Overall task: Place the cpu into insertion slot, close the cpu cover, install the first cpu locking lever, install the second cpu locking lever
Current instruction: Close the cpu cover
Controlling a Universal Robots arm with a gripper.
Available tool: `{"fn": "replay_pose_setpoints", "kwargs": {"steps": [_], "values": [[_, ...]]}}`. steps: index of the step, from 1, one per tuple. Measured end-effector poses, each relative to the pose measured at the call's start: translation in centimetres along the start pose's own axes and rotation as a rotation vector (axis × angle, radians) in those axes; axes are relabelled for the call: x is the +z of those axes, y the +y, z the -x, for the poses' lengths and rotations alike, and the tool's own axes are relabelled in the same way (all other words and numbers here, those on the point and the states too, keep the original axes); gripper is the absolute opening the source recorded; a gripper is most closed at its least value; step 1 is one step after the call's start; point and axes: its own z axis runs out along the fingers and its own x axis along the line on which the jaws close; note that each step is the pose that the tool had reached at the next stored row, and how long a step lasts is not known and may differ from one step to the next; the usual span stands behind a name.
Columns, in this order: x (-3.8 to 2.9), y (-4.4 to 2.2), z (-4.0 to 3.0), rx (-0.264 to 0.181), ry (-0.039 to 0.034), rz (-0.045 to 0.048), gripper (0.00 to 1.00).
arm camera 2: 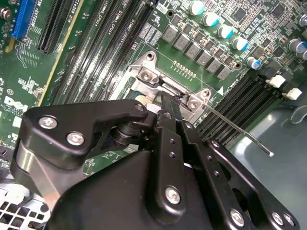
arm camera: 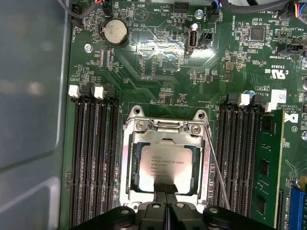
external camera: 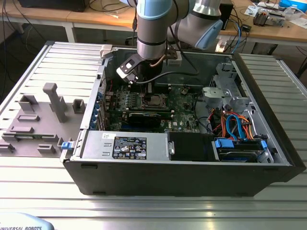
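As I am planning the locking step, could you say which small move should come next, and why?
Probably shift the shut pincer across to a locking lever, which looks unlatched; the cpu is already seated and the cpu cover lies over it.

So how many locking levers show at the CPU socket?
2: a thin wire lever along each side of the cpu cover, one in each wrist view.

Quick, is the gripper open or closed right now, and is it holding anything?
Gripper: closed, fingers together, holding nothing visible; tips at the edge of the cpu cover, by the seated cpu.
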Motion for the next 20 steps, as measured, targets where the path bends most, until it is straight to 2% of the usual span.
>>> {"fn": "replay_pose_setpoints", "kwargs": {"steps": [5,9,17,20], "values": [[-0.1,0.02,-0.03,0.0,0.0014,0.0012,0.11],[-0.62,0.03,-0.02,0.0,0.0007,0.0006,0.11],[-0.64,2.34,0.14,0.0,0.0008,-0.0037,0.11],[-0.64,2.36,0.14,0.0,0.0008,-0.0037,0.11]]}}
